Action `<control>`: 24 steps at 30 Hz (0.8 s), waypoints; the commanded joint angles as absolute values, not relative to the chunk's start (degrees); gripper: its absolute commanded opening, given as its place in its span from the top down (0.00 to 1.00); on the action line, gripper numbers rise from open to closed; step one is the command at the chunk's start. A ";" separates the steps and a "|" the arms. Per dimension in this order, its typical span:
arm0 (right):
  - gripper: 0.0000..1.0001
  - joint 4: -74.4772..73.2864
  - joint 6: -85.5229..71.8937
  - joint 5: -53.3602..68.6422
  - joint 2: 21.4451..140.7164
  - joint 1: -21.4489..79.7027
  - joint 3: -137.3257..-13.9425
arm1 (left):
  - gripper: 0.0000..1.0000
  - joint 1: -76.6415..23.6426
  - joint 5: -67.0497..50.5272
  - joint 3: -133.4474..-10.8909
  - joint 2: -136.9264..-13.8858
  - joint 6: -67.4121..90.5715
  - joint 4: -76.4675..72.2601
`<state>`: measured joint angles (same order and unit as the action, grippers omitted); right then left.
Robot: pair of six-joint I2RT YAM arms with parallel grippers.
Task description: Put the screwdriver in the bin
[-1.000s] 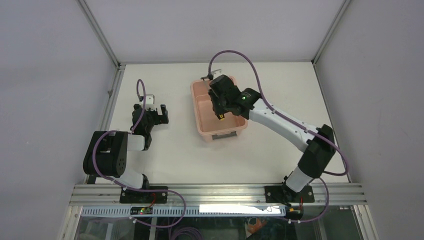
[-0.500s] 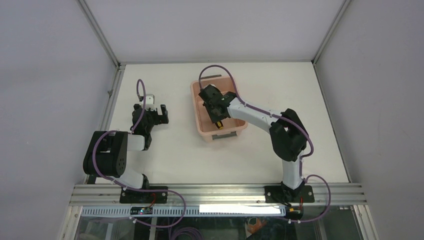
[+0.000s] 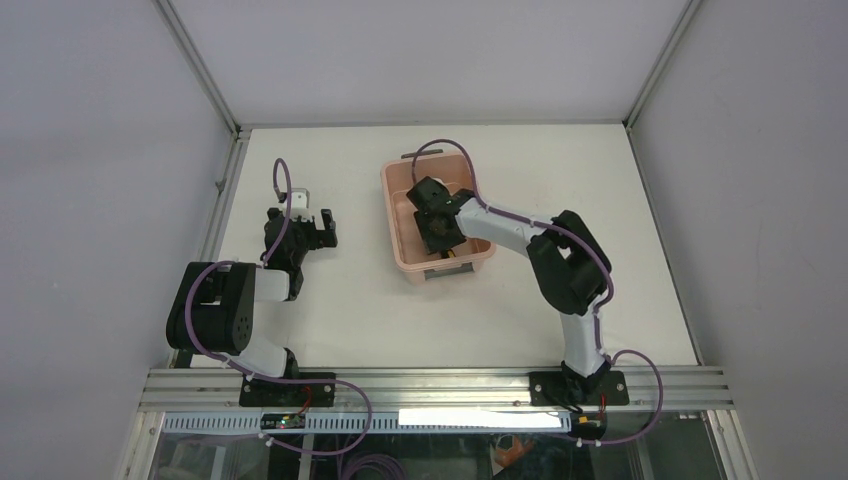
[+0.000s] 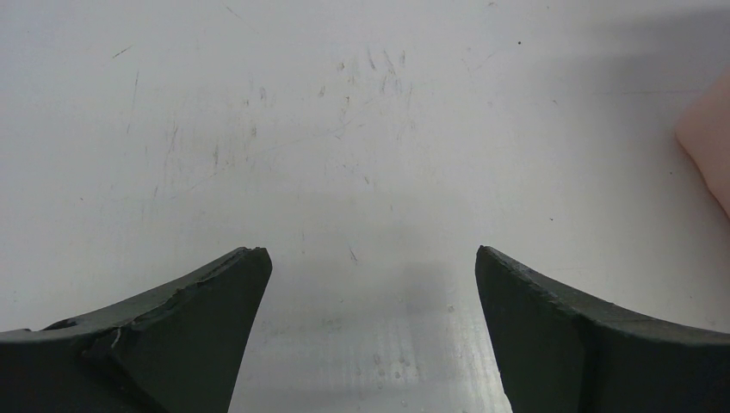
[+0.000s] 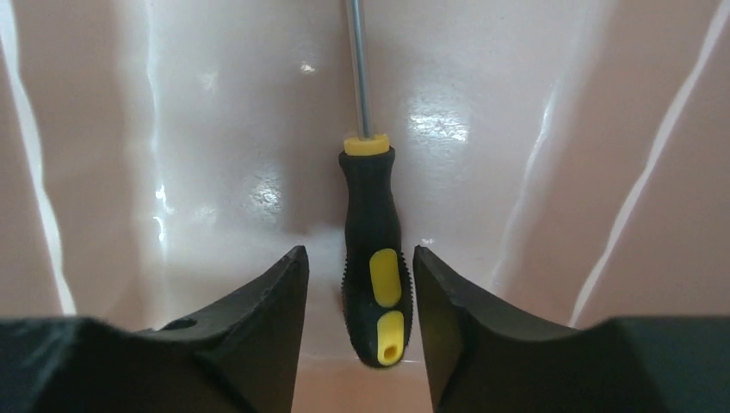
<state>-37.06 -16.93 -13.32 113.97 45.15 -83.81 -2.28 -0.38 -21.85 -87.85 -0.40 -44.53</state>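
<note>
The salmon-pink bin [image 3: 398, 215] stands at the table's middle back. My right gripper [image 3: 437, 236] reaches down inside it. In the right wrist view the screwdriver [image 5: 372, 258], with its yellow-and-black handle and thin shaft, lies on the bin floor [image 5: 215, 129], shaft pointing away. The right gripper [image 5: 359, 254] straddles the handle's end with its jaws slightly apart; a gap shows on the left side, and the right finger is very close. My left gripper [image 3: 313, 228] is open and empty over bare table, left of the bin; it also shows in the left wrist view [image 4: 370, 258].
The bin's walls [image 5: 654, 172] rise close on both sides of the right gripper. A corner of the bin [image 4: 710, 138] shows at the right edge of the left wrist view. Grey enclosure walls and a metal frame [image 3: 215, 215] border the white table.
My right arm has folded and lowered the gripper with the screwdriver from above the bin down to its floor. The left arm has not moved.
</note>
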 commanded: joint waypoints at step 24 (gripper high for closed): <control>0.01 -36.37 -11.41 -9.56 68.74 4.29 -71.26 | 0.01 -2.66 -0.83 -21.97 -86.38 0.53 -46.05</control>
